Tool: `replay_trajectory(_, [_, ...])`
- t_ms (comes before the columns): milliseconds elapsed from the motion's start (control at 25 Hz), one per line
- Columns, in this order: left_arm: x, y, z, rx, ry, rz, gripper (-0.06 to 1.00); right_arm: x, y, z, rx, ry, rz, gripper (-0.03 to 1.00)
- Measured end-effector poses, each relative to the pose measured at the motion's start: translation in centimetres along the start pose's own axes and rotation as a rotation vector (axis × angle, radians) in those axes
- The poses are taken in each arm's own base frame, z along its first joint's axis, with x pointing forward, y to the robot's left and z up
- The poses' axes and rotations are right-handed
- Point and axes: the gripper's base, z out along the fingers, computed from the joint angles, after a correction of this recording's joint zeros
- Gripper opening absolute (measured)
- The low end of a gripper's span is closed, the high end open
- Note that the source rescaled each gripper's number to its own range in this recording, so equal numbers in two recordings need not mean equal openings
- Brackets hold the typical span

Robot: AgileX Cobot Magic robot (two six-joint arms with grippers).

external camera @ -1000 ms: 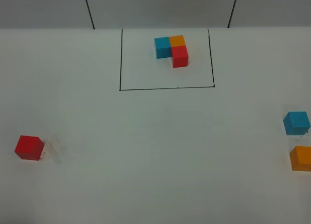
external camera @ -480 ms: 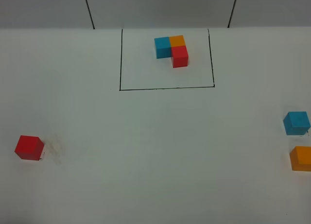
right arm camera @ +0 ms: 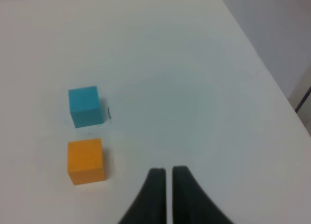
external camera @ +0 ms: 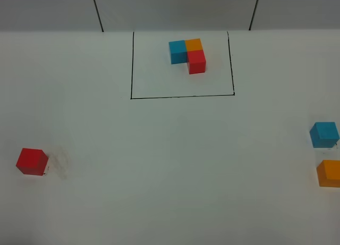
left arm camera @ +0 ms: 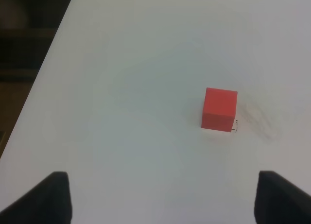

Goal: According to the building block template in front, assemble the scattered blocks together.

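The building block template [external camera: 188,55] is a blue, orange and red cube cluster inside a black drawn rectangle at the table's back. The scattered red cube [external camera: 32,161] lies at the far left; it also shows in the left wrist view [left arm camera: 219,109]. The scattered blue cube [external camera: 324,134] and orange cube [external camera: 329,173] lie at the far right, also in the right wrist view as blue [right arm camera: 85,106] and orange [right arm camera: 86,161]. My left gripper [left arm camera: 160,197] is open, apart from the red cube. My right gripper [right arm camera: 168,178] is shut and empty, beside the orange cube. Neither gripper shows in the high view.
The white table's left edge [left arm camera: 41,83] runs well to the left of the red cube, with a dark drop beyond. The table's right edge [right arm camera: 262,68] lies past the blue and orange cubes. A faint smudge [external camera: 61,165] marks the table beside the red cube.
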Motion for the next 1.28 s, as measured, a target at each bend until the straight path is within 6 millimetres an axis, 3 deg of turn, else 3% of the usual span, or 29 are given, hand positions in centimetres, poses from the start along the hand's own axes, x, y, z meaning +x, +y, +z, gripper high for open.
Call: replay_trajectory(1280, [-0.47, 0.55, 0.03, -0.06, -0.024, -0.028, 0.88, 0.0, 0.0, 0.0, 0.0, 0.0, 0.0, 0.0])
